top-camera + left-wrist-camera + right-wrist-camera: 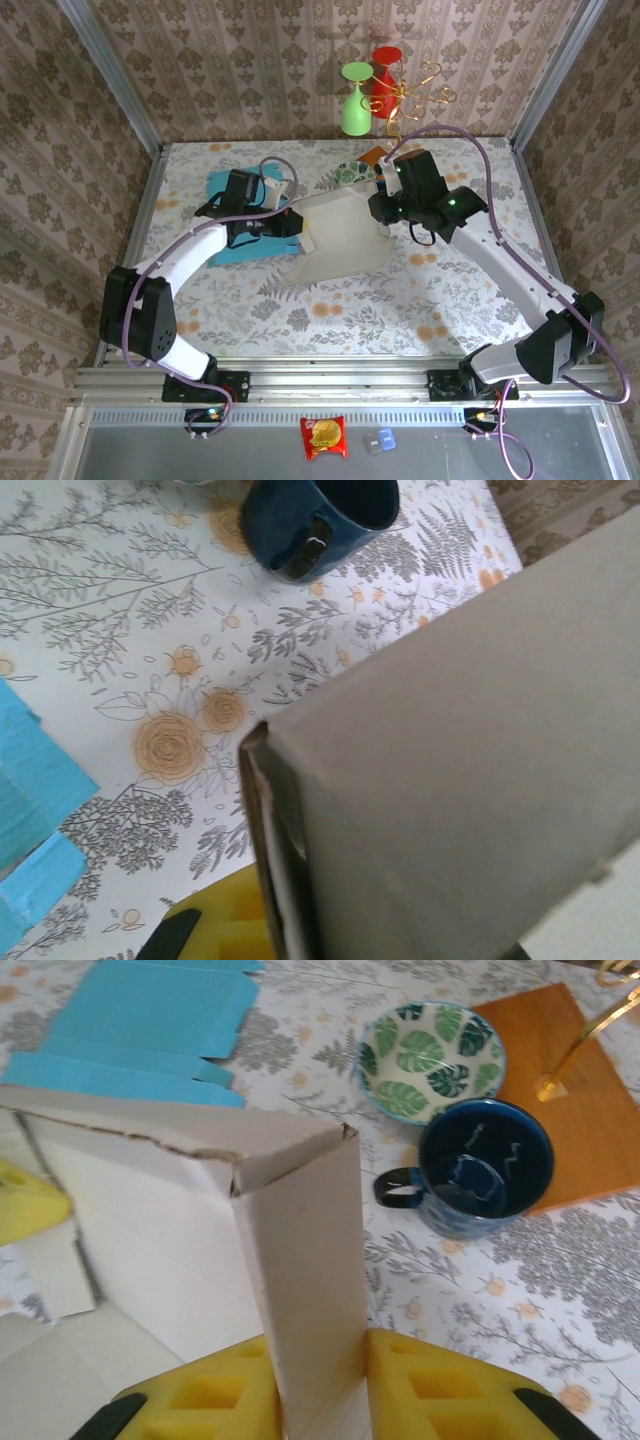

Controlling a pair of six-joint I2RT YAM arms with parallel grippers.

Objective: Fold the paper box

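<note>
Right jaws close on paper box (300,1260) flap; left jaws pinch its edge.

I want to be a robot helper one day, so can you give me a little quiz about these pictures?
1. Fill in: the flat card is ____ in colour.
2. True or false: the mug lies on its side.
3. What is the right pincer closing on? A the card, B the box, C the mug.
Key: 1 blue; 2 false, it stands upright; 3 B.
</note>
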